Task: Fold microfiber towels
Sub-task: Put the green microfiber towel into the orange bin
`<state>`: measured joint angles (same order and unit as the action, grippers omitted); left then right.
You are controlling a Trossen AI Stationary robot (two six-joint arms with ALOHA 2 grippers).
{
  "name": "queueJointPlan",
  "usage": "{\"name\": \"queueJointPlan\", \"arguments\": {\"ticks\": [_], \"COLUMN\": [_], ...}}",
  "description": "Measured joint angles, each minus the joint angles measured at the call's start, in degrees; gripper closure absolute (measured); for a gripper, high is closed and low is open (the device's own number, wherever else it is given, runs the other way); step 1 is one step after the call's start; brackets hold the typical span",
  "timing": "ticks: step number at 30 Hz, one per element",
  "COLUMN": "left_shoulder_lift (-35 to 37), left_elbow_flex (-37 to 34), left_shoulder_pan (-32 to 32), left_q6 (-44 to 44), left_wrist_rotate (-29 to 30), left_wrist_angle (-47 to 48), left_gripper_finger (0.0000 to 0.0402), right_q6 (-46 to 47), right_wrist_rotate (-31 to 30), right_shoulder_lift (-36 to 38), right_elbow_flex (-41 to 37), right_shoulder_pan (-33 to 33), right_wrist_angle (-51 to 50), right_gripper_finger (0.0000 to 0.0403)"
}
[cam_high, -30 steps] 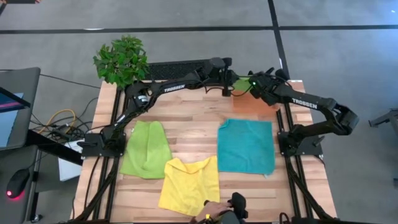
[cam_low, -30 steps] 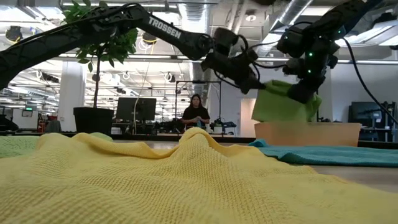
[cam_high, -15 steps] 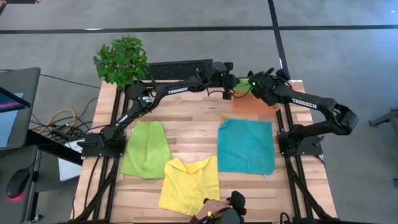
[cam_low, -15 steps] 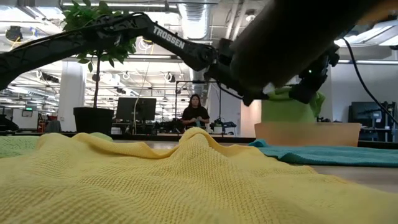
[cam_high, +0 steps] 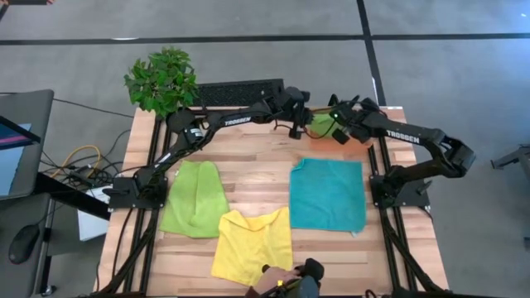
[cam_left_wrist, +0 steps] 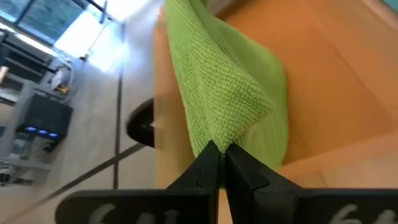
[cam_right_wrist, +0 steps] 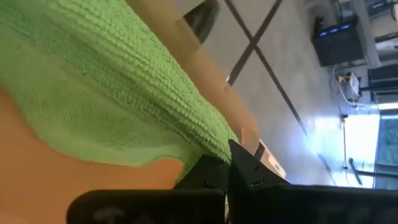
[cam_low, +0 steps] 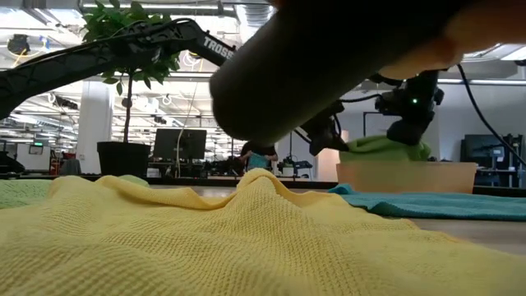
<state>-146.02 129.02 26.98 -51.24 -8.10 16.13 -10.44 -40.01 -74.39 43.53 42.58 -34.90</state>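
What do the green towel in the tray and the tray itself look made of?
The green towel looks like soft microfiber knit: a fine looped, matte weave shows in both wrist views. The orange tray looks smooth and rigid, probably plastic; its plain surface leaves that open.

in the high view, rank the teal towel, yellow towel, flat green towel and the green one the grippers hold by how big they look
1. teal towel
2. yellow towel and flat green towel: too alike to rank
3. held green towel, bunched over the orange tray
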Motion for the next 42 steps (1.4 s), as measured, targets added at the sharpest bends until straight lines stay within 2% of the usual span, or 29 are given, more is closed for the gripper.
{"name": "queueJointPlan", "arguments": {"ticks": [4,10,18,21,25,32,37,42], "left_shoulder_lift": [0.0,0.0,-0.1,-0.1,-0.2,-0.2,0.0,0.9], "left_elbow_flex": [0.0,-0.1,-0.1,-0.1,-0.1,-0.1,1.3,5.8], "left_shoulder_pan": [0.0,-0.2,-1.2,-1.8,-2.1,-3.2,-3.7,-3.7], "left_q6": [0.4,0.8,-0.9,-3.0,-2.3,-2.1,0.2,4.5], "left_wrist_rotate": [-0.9,-2.0,0.3,2.8,8.4,13.0,16.5,16.5], "left_wrist_angle": [0.6,1.4,1.1,1.3,1.6,1.1,2.1,5.1], "left_gripper_finger": [0.0401,0.0401,0.0401,0.0388,0.0351,0.0292,0.0287,0.0294], "right_q6": [-0.1,-0.1,0.0,0.0,0.0,0.2,1.8,4.3], "right_wrist_rotate": [1.0,7.1,8.9,10.2,10.1,11.3,11.5,11.6], "right_shoulder_lift": [0.0,0.0,0.0,0.0,0.1,0.1,0.2,0.3], "right_elbow_flex": [0.0,0.0,0.0,0.0,-0.1,-0.1,0.3,3.6], "right_shoulder_pan": [-1.0,-1.3,-1.3,-1.3,-1.2,-1.2,-1.6,-4.0], "right_wrist_angle": [-2.4,-6.6,-7.8,-8.0,-8.4,-10.1,-12.4,-14.8], "right_gripper_finger": [0.0391,0.0391,0.0376,0.0355,0.0321,0.024,0.0194,0.0173]}}
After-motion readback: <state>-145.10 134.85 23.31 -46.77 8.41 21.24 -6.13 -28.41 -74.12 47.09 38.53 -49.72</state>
